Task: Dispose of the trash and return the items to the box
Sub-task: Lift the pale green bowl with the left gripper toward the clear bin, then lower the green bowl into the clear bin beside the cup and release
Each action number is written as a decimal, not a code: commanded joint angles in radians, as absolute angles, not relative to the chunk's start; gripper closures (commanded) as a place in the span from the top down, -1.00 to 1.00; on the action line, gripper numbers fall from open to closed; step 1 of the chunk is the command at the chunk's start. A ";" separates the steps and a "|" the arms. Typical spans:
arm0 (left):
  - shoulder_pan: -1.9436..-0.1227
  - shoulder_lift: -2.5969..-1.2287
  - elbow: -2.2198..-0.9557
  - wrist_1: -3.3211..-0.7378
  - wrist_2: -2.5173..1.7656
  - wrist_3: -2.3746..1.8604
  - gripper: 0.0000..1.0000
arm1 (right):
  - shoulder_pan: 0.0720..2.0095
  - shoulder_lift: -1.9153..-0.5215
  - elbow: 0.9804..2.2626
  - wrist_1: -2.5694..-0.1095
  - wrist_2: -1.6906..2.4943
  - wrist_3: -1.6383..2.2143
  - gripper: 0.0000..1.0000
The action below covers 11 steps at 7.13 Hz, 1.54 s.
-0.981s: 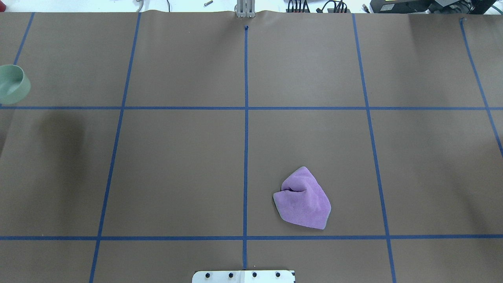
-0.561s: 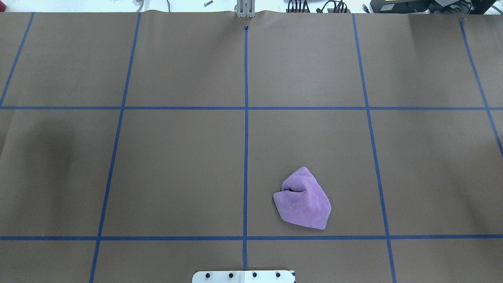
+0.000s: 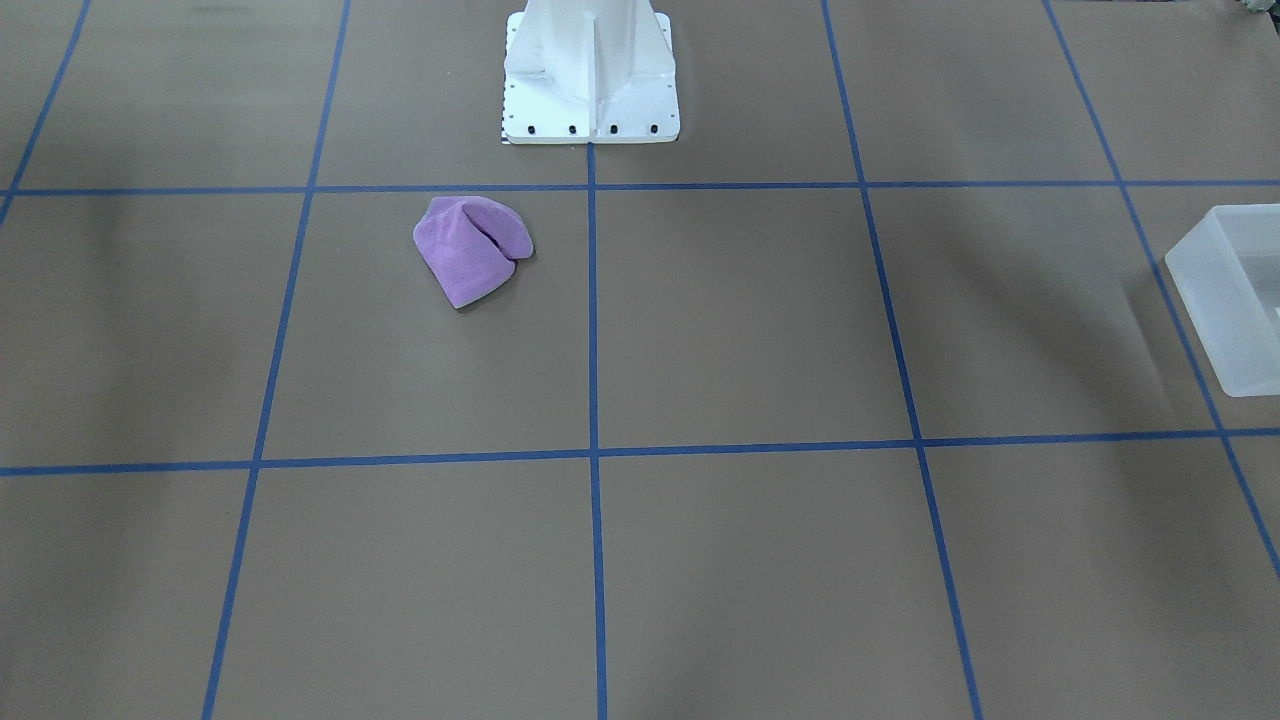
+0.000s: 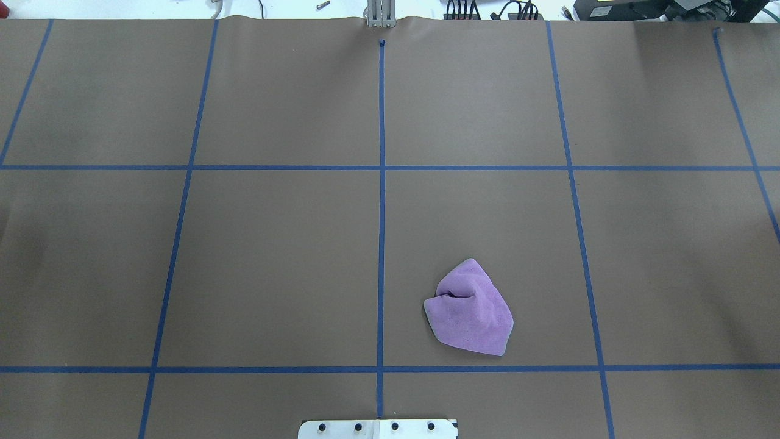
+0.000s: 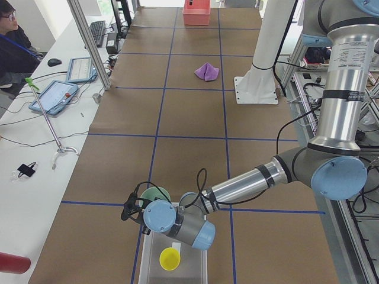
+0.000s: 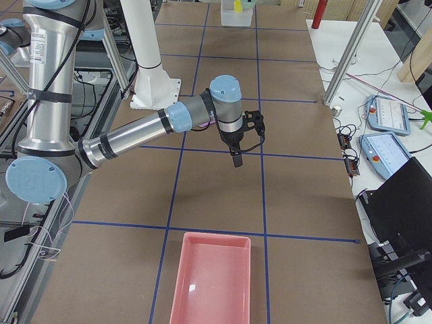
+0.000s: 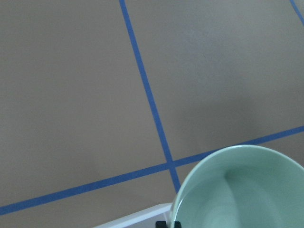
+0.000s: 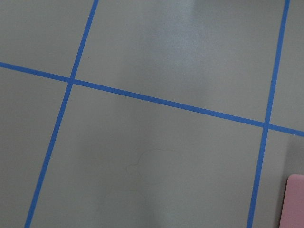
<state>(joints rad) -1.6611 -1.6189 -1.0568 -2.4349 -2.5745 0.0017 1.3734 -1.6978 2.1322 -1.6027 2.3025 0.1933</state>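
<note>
The pale mint-green bowl (image 5: 155, 193) hangs at the far end of the frosted white box (image 5: 192, 269), at my left gripper (image 5: 131, 207). In the left wrist view the bowl (image 7: 242, 190) fills the lower right, above the box's rim (image 7: 135, 217), with a black fingertip at its edge, so the gripper looks shut on it. A yellow cup (image 5: 170, 258) stands inside the box. The purple cloth (image 4: 469, 311) lies crumpled near the robot base, also in the front view (image 3: 470, 250). My right gripper (image 6: 235, 160) hovers over bare table; I cannot tell whether it is open.
A pink tray (image 6: 212, 277) lies at the table's right end, with its corner in the right wrist view (image 8: 295, 199). The box (image 3: 1225, 300) sits at the left end. The white robot base (image 3: 590, 70) stands at the near middle edge. Operators' desks run along the far side.
The bowl, at the left edge of the overhead view a second ago, has moved out of it to the left. Its shadow has slid left too. The cloth has not moved.
</note>
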 commanded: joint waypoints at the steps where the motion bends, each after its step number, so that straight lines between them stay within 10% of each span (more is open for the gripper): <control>1: -1.671 -1.545 -1.063 -2.431 -2.417 0.048 -1.00 | 1.368 -1.697 2.131 -1.601 2.301 0.193 1.00; 11: -1.641 -1.539 -1.069 -2.433 -2.421 -0.002 -1.00 | 1.368 -1.698 2.134 -1.603 2.301 0.192 1.00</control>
<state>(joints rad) -1.6419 -1.5367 -1.0668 -2.4335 -2.4184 0.0017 1.3676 -1.6981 2.1310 -1.6018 2.3006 0.1918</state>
